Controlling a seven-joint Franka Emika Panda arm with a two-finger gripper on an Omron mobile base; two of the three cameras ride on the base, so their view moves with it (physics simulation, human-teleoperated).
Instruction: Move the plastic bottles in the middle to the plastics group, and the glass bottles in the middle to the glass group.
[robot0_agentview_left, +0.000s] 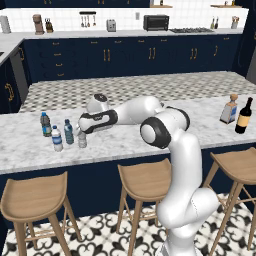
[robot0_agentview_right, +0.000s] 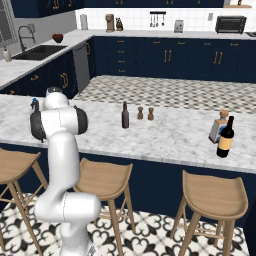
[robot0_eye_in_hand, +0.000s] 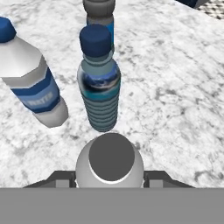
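Placement is the step in hand, as I judge it: the gripper (robot0_agentview_left: 81, 134) is closed about the clear greyish bottle (robot0_eye_in_hand: 109, 165), which sits between the finger tips in the hand view with its cap toward the camera. In the left base view the same bottle (robot0_agentview_left: 82, 140) appears to stand on the bench (robot0_agentview_left: 150, 140) near its left end, just beside the plastics group, though whether its base truly touches the marble I cannot tell at this size.

To do it well, the bottle should be set down upright, the fingers opened only once it bears its own weight, and the hand lifted straight up. The blue-capped bottle (robot0_eye_in_hand: 99, 83) stands very close ahead of the gripper, and the white bottle with the blue label (robot0_eye_in_hand: 33, 83) is just to one side, so any sideways drift on release could tip them. A third, dark bottle (robot0_agentview_left: 45, 124) stands behind them toward the far edge.

Still waiting mid-bench is the dark brown glass bottle (robot0_agentview_right: 125, 115), with two small brown shakers (robot0_agentview_right: 145, 113) beside it; those are not to be moved. The glass group stands well apart toward the right end: the square corked bottle (robot0_agentview_left: 229, 109) and the black wine bottle (robot0_agentview_left: 244, 115). The arm's own elbow lies low over the bench, and stools stand along the near edge.
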